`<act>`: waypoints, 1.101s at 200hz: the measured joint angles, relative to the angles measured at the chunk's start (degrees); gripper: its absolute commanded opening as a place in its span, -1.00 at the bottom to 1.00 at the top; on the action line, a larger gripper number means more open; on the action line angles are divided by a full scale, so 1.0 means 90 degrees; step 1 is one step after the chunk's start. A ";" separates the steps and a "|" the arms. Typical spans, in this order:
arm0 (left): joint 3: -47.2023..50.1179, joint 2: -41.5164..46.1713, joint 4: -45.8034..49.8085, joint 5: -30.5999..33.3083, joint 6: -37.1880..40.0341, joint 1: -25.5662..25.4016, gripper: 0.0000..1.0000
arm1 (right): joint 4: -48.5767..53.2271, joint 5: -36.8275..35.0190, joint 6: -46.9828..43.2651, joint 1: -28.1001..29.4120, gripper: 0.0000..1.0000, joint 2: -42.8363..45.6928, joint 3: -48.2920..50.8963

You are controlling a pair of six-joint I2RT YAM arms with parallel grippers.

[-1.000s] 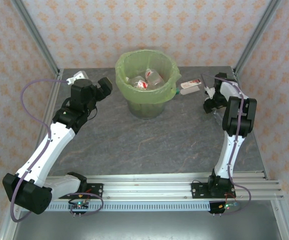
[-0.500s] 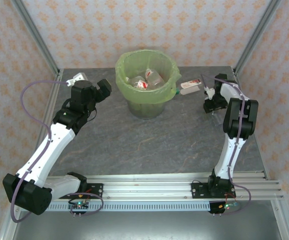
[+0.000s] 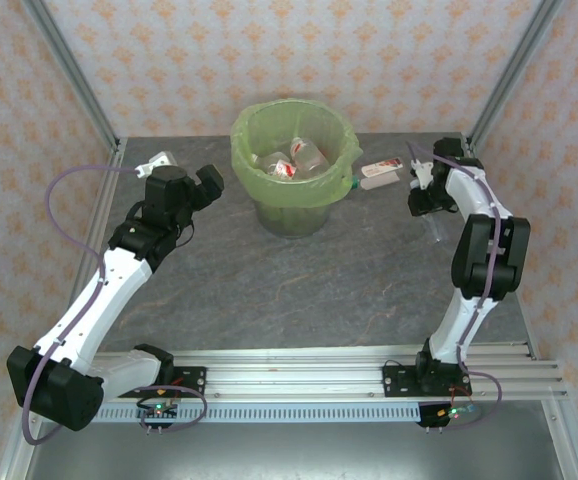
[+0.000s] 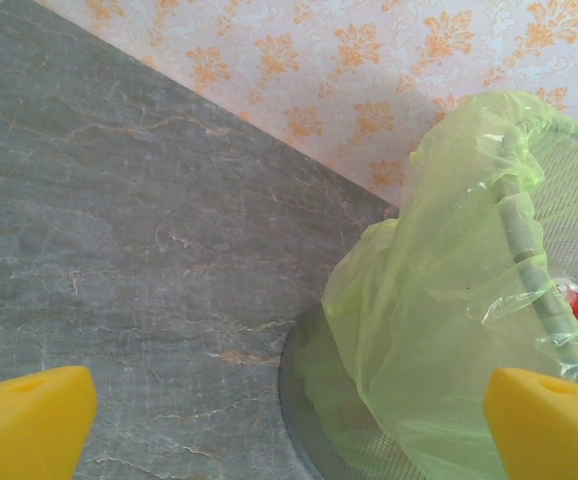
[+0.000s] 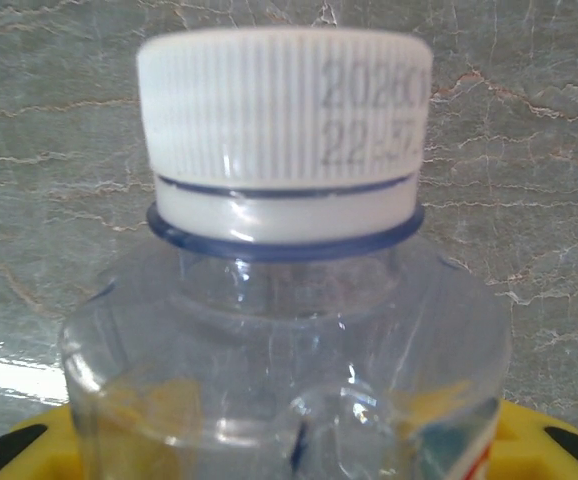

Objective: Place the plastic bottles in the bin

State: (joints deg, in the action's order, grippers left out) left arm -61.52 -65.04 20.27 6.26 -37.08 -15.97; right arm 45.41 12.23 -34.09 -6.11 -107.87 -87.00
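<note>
Ops: Status on the right gripper point(image 3: 422, 190)?

Arm: I have a clear plastic bottle with a white ribbed cap point(image 5: 284, 250) between my yellow fingers point(image 5: 534, 450). The cap points away from my wrist, with the grey stone-pattern tabletop point(image 5: 529, 150) behind it. I can't tell if my pads are pressing on it or just straddling it.

Ops: Where's that from overhead?

Arm: Back right of the table. My gripper sits just right of a small bottle with a red-and-white label point(image 3: 382, 172), which lies on its side. It's not the same bottle as the one between my fingers.

Ops: Bin?

Arm: It's a round grey bucket lined with a translucent light-green bag point(image 3: 291, 218), standing back centre. The labelled bottle lies just beside it on the right. Several bottles with red-and-white labels point(image 3: 287, 165) lie inside.

Ops: Left side?

Arm: My left gripper point(image 3: 207, 180) is spread wide and holds nothing. My fingertips point(image 4: 29, 420) sit at opposite corners of the wrist view, just left of the bucket, with the green bag and bare tabletop in front. The small white item point(image 3: 159, 160) at back left is part of my left arm.
</note>
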 measured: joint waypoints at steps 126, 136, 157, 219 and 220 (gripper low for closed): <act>0.0000 -0.0192 -0.0017 -0.0005 -0.0002 0.0000 1.00 | -0.1151 0.1348 0.1010 0.0206 -0.25 0.2565 0.0721; 0.0000 -0.0214 -0.0019 -0.0012 -0.0002 0.0000 1.00 | -0.1321 0.1554 0.1188 0.0219 -0.26 0.2788 0.0743; 0.0000 -0.0260 -0.0024 -0.0032 -0.0005 0.0000 1.00 | -0.1809 0.2028 0.1688 0.0272 -0.27 0.3283 0.0860; 0.0000 -0.0345 -0.0041 -0.0168 -0.0051 0.0000 1.00 | -0.3521 0.2977 0.3789 0.1005 -0.22 0.3968 0.0884; 0.0000 -0.0347 -0.0041 -0.0168 -0.0051 0.0000 1.00 | -0.3526 0.2975 0.3806 0.1027 -0.22 0.3963 0.0872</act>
State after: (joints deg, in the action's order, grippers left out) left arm -61.52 -68.16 19.90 4.75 -37.54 -15.97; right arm 13.67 39.00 0.16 3.14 -72.20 -79.15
